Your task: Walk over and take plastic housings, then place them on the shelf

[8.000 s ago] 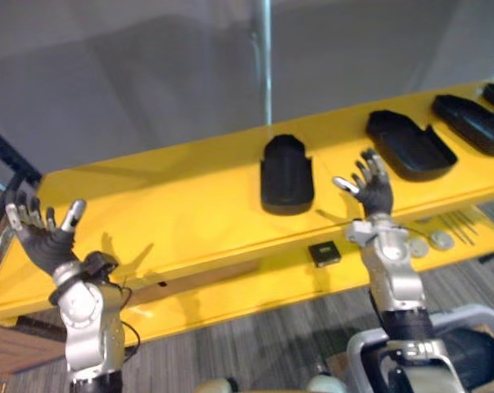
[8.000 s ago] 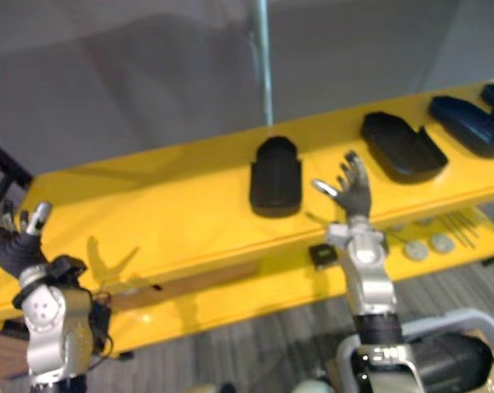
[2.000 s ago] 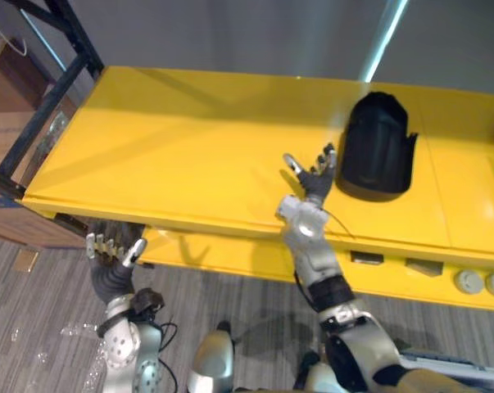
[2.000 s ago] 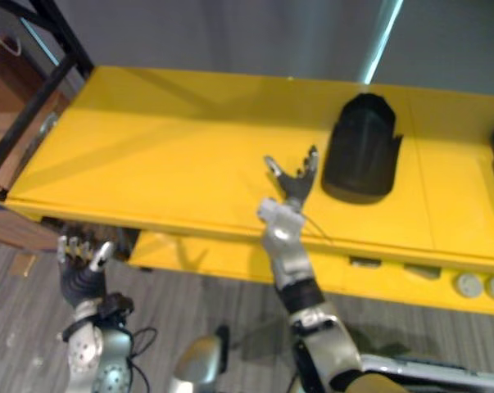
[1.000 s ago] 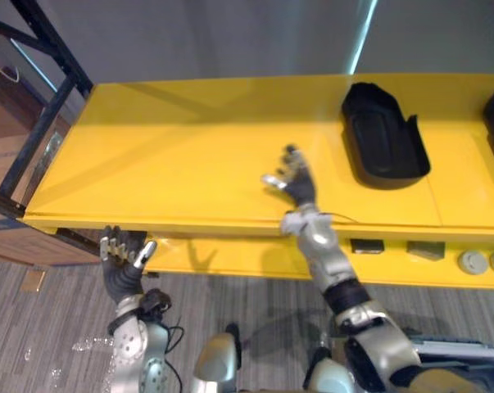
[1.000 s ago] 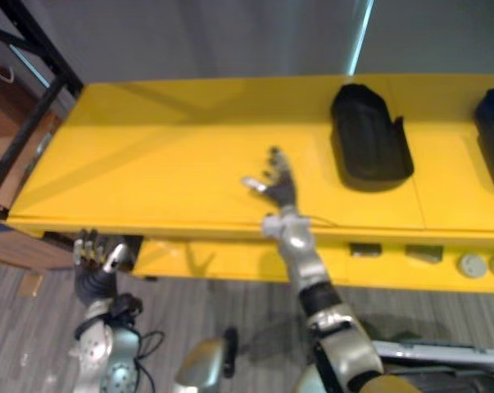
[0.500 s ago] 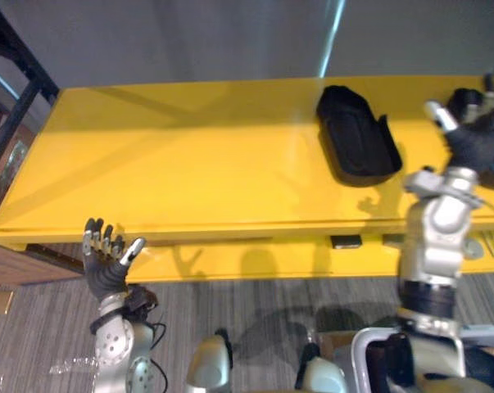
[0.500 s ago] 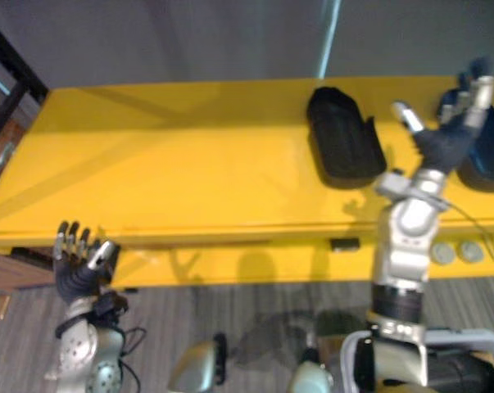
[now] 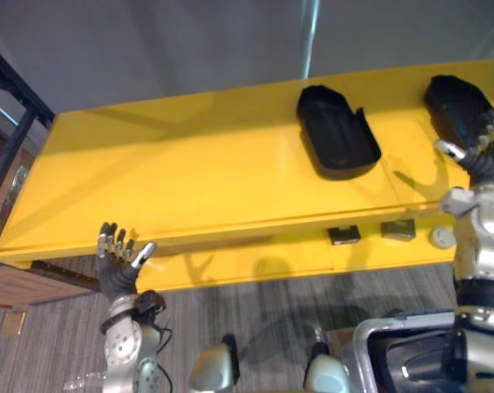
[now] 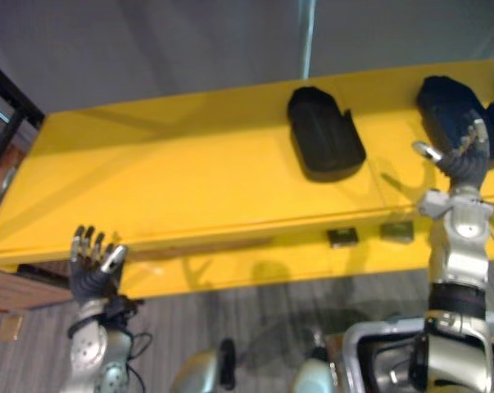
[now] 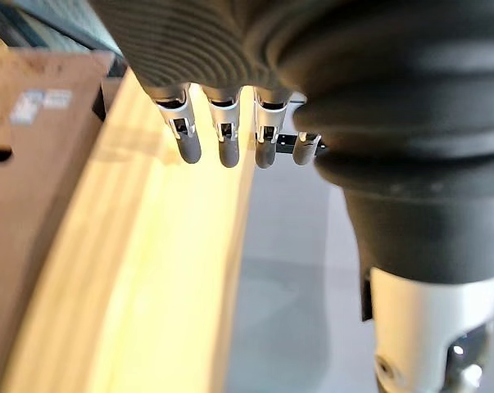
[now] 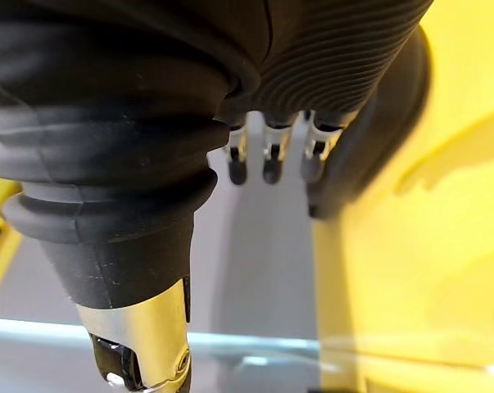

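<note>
Pickup is not yet begun: black moulded plastic housings lie on the yellow bench, with left hand and right hand spread-fingered and empty.

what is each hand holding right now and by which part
Nothing is held. The left hand is open, low in front of the yellow shelf; the right hand is open with straight fingers next to a black plastic housing lying on that shelf.

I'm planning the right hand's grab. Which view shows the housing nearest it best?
The left eye view: the housing lies nearly whole on the yellow table, just beyond the open right hand. In the right eye view the hand overlaps its near part. The right wrist view gives a dark curved edge past the hand.
</note>
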